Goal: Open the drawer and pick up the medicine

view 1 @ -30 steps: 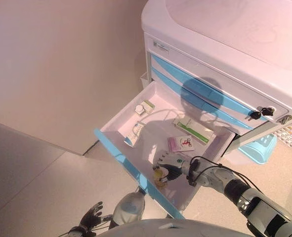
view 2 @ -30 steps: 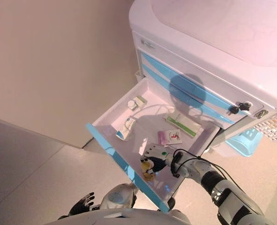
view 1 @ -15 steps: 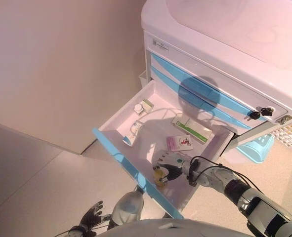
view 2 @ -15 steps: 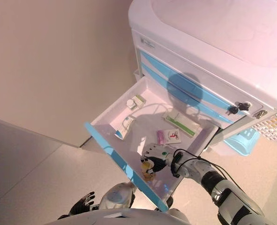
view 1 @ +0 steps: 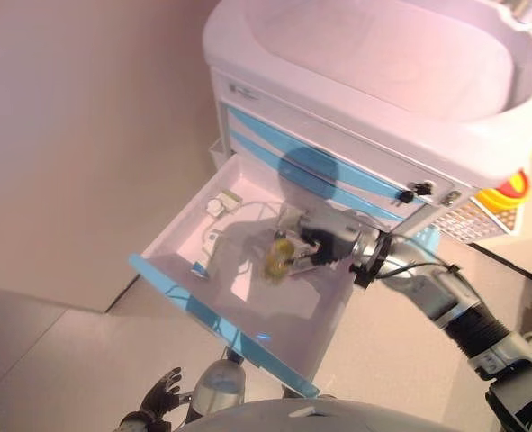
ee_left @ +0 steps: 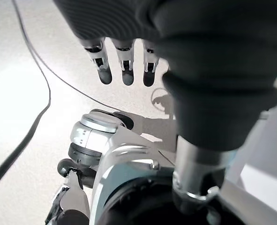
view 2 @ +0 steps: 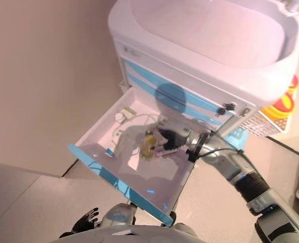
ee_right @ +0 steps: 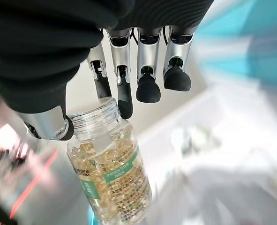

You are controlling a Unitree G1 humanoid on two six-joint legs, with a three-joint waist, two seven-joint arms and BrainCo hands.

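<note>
While medicine bottle (ee_right: 111,174) is pinched at neck by right hand (view 1: 324,245) fingers (ee_right: 124,89) above open drawer (view 1: 225,319), lift to be kept vertical, grip firm. Left hand (ee_left: 124,65) relaxed, fingers apart.

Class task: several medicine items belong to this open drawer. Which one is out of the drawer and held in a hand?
The clear bottle of yellow capsules, pinched at its neck by the right hand above the drawer. The small items at the back corner lie inside, untouched.
</note>
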